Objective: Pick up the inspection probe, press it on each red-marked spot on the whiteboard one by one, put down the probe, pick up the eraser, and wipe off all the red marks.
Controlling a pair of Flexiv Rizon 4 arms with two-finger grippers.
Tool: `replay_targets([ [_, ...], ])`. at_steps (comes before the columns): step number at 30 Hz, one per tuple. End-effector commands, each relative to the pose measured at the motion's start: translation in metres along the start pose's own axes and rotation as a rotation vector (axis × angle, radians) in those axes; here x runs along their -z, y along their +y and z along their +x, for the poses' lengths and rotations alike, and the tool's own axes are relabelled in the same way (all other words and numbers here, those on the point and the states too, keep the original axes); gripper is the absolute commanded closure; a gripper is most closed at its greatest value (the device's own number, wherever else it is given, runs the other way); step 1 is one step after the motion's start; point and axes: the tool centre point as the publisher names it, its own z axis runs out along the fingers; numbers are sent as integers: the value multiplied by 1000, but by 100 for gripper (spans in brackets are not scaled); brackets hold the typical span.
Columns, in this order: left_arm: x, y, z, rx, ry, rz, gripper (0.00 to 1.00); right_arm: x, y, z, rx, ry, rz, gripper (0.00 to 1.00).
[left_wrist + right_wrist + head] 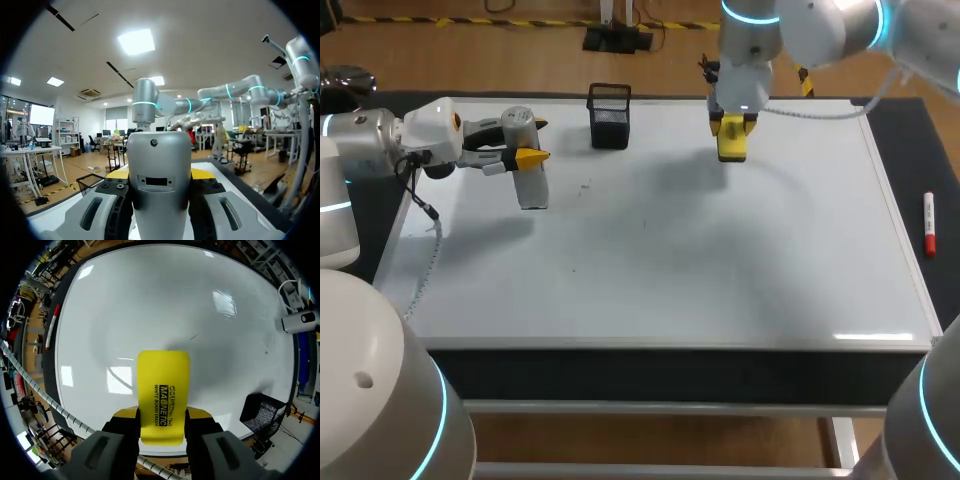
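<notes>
The probe [532, 185] is a smooth grey tube with a round top. The left gripper [534, 141] is clamped on it, one yellow tip on each side, over the far left of the whiteboard [650, 270]. I cannot tell if its low end touches the board.

The eraser [732, 148] is a flat yellow block with round corners. The right gripper [162, 416] squeezes it from both sides, over the far part of the board, right of the basket [609, 118]. The basket is square black wire mesh at the board's far edge.

The whiteboard is flat, white and shiny, with a few tiny dark specks. It lies on a dark surface [905, 140]. A red and white marker [929, 225] lies there, right of the board.
</notes>
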Motion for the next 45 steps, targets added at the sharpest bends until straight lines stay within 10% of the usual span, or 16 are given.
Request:
replay_targets([
  [1, 0, -1, 0, -1, -2, -1, 100, -8, -33, -7, 0, 29, -67, 100],
  [36, 0, -1, 0, -1, -2, -1, 100, -55, -50, -3, -55, 37, -65, 100],
  [37, 0, -1, 0, -1, -2, -1, 100, -54, -49, -3, -55, 38, -64, 78],
  [38, 0, -1, 0, -1, -2, -1, 100, -54, -48, -2, -57, 40, -63, 13],
  [39, 0, -1, 0, -1, -2, -1, 100, -54, -48, -2, -65, 35, -58, 0],
  [45, 0, -1, 0, -1, -2, -1, 100, -38, -45, 10, -149, 21, -25, 0],
])
